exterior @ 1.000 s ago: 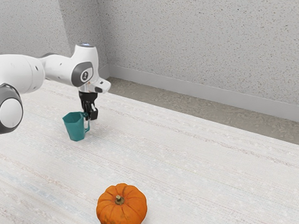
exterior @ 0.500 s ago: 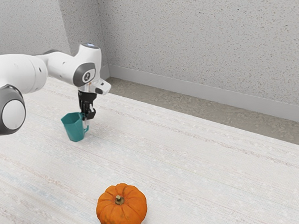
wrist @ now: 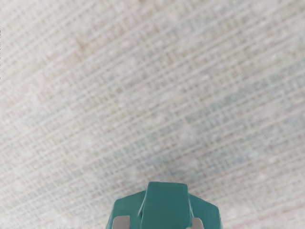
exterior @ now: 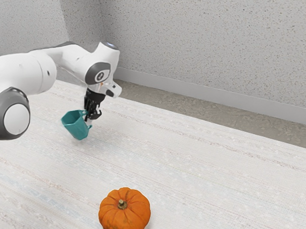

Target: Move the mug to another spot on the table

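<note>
The mug (exterior: 76, 125) stood upright 0.5 s ago. Now it hangs tilted, seemingly just off the table (exterior: 206, 161), with my gripper (exterior: 91, 116) pinching its handle. I judge the carry begun, well apart from the pumpkin (exterior: 124, 210).

I count mug (exterior: 76, 125): 1, the teal shape under my hand likely the same one | pumpkin (exterior: 124, 211): 1 | bench (exterior: 216, 167): 1 | pincer (exterior: 91, 116): 1
</note>
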Controlling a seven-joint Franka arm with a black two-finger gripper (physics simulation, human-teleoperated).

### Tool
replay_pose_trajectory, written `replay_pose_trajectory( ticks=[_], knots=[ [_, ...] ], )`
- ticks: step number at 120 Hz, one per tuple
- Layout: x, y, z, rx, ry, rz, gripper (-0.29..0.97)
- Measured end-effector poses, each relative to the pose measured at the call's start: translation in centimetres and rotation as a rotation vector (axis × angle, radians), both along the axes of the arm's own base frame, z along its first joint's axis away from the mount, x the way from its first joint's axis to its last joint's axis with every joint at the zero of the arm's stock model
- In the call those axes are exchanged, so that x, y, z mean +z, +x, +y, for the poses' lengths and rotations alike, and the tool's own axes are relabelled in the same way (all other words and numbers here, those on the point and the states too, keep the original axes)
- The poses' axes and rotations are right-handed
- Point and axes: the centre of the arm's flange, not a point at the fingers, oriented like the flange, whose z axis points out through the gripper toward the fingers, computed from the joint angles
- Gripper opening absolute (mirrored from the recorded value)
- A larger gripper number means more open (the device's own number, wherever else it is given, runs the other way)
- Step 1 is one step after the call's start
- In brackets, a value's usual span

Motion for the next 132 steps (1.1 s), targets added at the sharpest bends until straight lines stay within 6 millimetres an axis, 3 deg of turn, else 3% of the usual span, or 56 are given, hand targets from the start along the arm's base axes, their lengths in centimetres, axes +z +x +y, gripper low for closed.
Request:
replay_pose_trajectory(
  ticks=[15, 30, 44, 56, 73, 105, 132],
  knots=[
    [1.0, 0.6, -4.2, -0.029, 0.037, 0.007, -0.08],
    [1.3, 0.6, -10.1, -0.048, 0.042, 0.02, -0.09],
    [1.4, 0.1, -15.6, -0.05, 0.041, 0.032, -0.09],
    [1.3, -0.7, -18.9, -0.005, 0.022, 0.044, -0.08],
    [0.4, -1.6, -20.4, 0.141, -0.003, 0.069, -0.08],
    [-4.1, -2.1, -21.8, 0.375, 0.023, 0.103, -0.05],
    [-5.1, -2.2, -22.0, 0.507, 0.062, 0.086, 0.25]
  ],
)
